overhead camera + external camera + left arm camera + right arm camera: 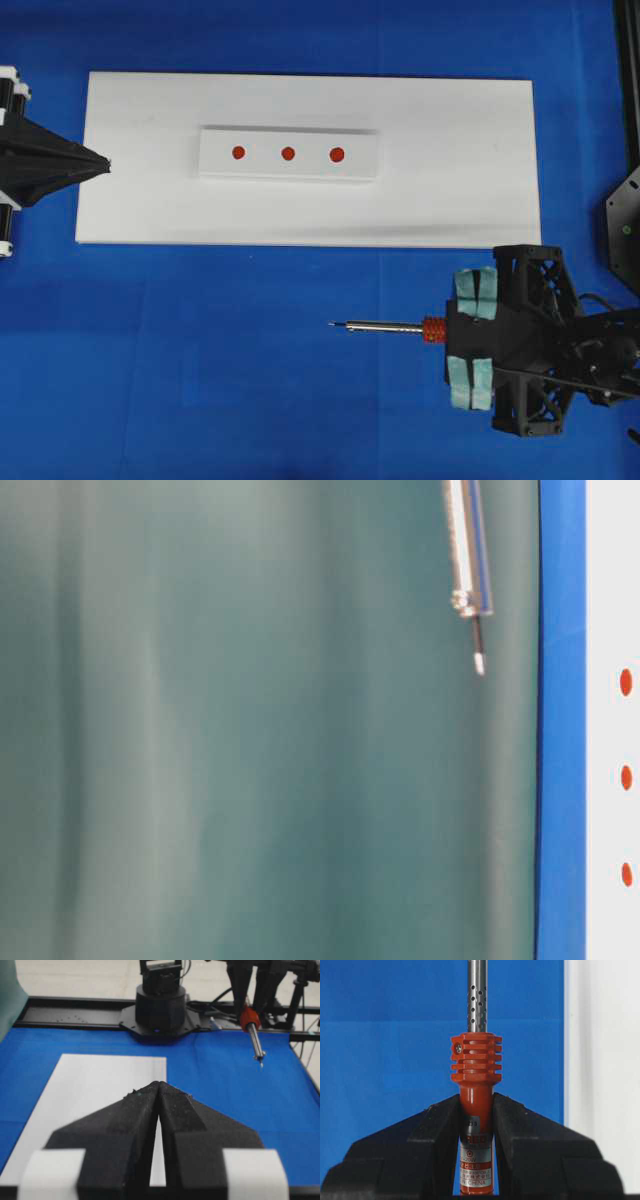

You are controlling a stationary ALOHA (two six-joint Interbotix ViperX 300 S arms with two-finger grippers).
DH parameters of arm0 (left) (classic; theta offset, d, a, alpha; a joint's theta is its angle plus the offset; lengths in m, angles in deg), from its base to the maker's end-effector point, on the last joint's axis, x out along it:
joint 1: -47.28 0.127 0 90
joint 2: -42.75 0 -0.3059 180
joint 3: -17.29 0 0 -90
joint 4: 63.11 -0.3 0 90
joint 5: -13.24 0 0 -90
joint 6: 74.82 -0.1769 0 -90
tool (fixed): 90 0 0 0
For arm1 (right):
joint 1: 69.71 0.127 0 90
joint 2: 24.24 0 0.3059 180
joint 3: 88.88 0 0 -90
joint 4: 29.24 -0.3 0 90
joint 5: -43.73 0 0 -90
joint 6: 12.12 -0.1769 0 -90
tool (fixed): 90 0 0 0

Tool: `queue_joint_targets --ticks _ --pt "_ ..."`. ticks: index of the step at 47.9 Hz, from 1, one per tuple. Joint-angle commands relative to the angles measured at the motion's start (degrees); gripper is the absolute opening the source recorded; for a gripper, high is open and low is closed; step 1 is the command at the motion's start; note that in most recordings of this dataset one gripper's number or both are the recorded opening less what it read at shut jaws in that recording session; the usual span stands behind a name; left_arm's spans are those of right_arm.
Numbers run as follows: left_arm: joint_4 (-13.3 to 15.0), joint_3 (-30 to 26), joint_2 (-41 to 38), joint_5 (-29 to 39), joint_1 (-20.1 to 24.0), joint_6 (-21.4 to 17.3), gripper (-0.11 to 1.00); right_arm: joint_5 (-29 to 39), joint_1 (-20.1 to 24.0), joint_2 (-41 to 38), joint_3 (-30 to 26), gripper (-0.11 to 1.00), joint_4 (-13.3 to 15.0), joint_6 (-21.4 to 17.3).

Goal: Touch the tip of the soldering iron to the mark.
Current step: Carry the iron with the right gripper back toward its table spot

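Observation:
My right gripper (452,330) is shut on the red-orange handle of the soldering iron (390,326), which points left over the blue cloth, its tip (333,323) well in front of the white board. In the right wrist view the handle (476,1110) sits between the jaws and the silver shaft (477,995) runs upward. Three red marks sit in a row on a small white block (290,172): left (238,152), middle (288,153), right (337,154). My left gripper (104,163) is shut and empty at the board's left edge. The iron also shows in the left wrist view (255,1035).
The large white board (450,190) lies across the blue cloth and carries the small block. The right arm's black base (160,1007) stands at the far side in the left wrist view. A black frame (625,210) stands at the right edge.

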Motion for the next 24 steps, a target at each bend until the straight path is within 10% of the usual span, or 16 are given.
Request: queue_joint_targets --ticks 1,24 --pt "-0.1 -0.6 -0.3 -0.6 0.1 0.1 0.00 -0.3 0.1 0.3 -1.5 0.06 0.4 -0.3" --pt "-0.1 -0.7 -0.2 -0.5 0.1 0.8 0.00 -7.9 -5.9 -8.3 -7.2 0.06 3.5 0.4"
